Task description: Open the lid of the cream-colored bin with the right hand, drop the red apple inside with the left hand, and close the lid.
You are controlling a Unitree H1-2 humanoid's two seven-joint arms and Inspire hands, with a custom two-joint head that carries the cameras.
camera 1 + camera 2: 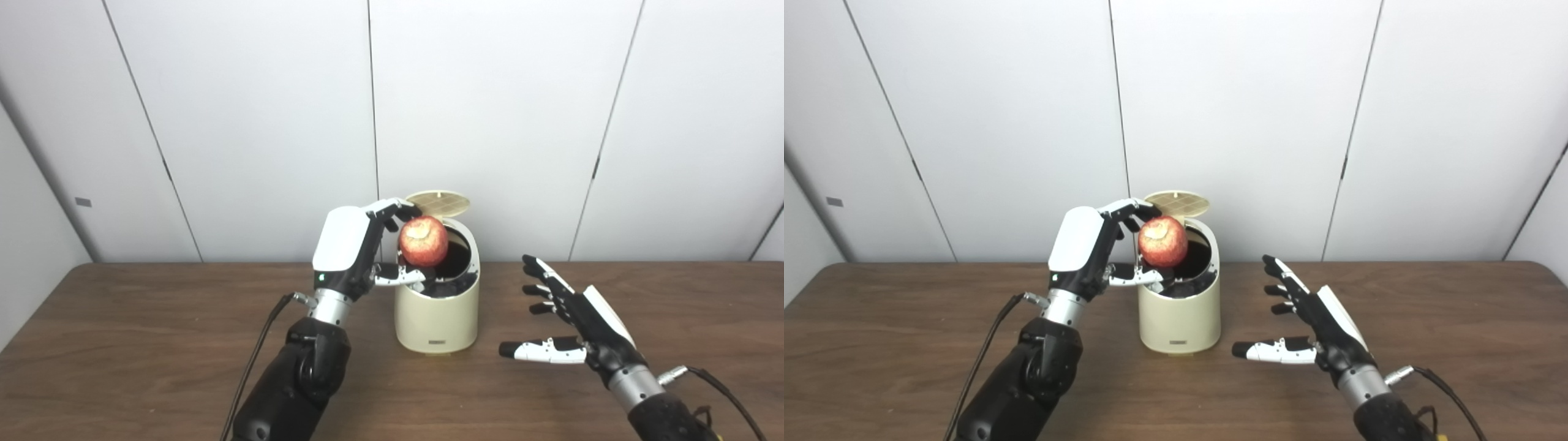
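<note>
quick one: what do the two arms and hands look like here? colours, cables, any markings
Both match: left hand and right hand have a glossy white shell on the back, black fingers with white segments, and a silver metal wrist ring. Forearms are black. A black cable plugs in at each wrist through a silver connector. A small green light shows by the left wrist. No readable markings.

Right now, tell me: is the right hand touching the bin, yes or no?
No: the right hand hovers open beside the bin, with bare table showing between them.
</note>
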